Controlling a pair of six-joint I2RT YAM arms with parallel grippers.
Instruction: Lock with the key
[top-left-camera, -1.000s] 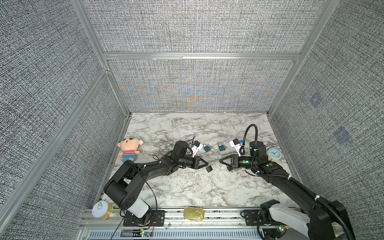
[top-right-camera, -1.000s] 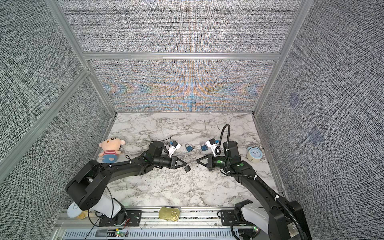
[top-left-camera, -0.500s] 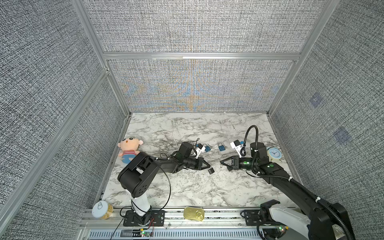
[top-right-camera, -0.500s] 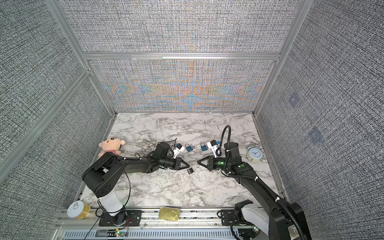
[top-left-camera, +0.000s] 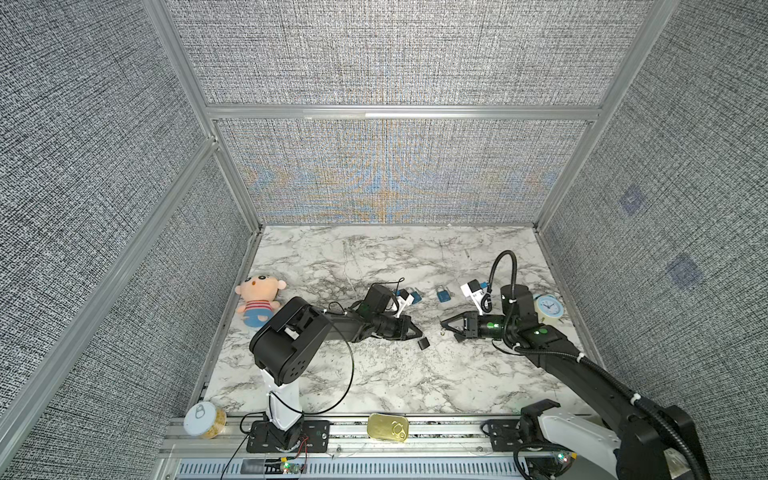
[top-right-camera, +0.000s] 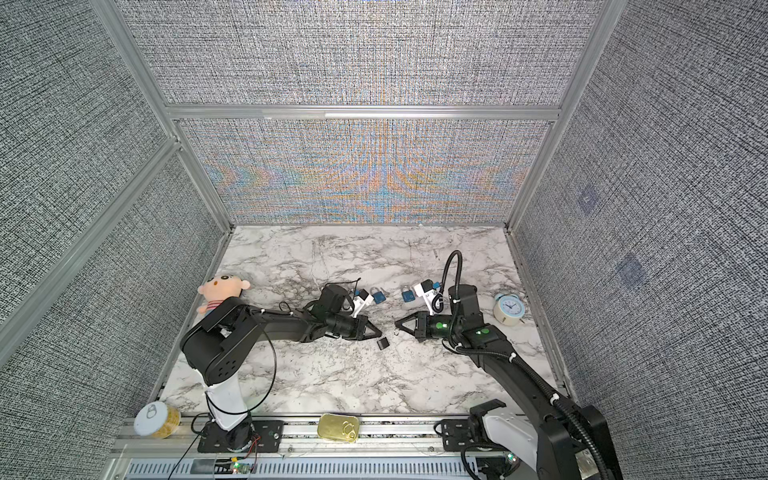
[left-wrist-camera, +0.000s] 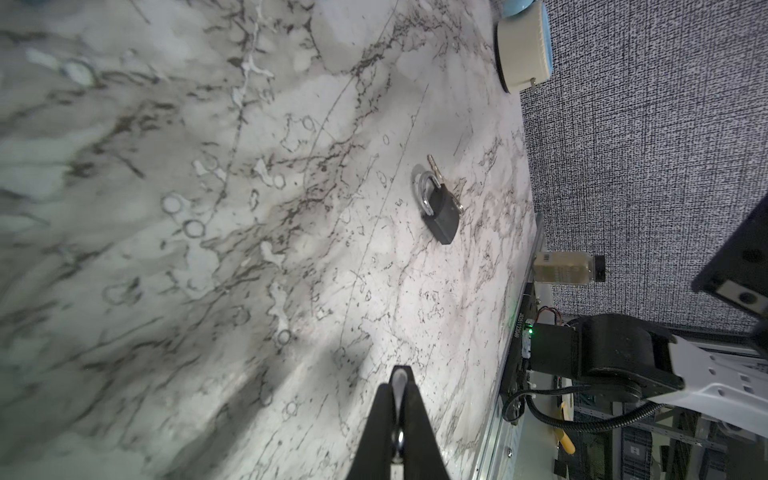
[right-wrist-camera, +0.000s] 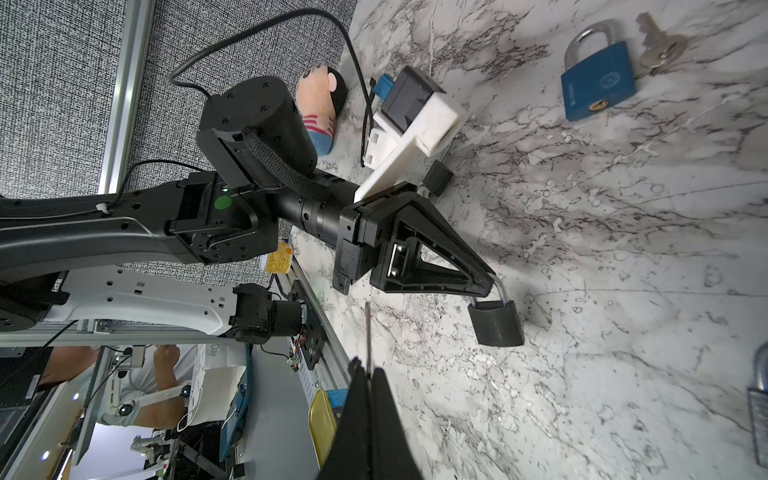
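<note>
L elbow swung in; your left gripper (right-wrist-camera: 486, 284) held blk padlock (right-wrist-camera: 496, 324) by shackle, right gripper (top-left-camera: 443, 328) pinched key (right-wrist-camera: 368, 328); insertion & turn not yet done.

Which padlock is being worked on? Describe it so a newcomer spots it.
On the marble table, find the left tool near the middle. It pinches a black padlock by the silver shackle. The blue padlocks behind it lie loose; it alone is gripped.

Blk arms (top-left-camera: 340, 328), wht bases (top-left-camera: 284, 401), grn LEDs (top-left-camera: 492, 332)
</note>
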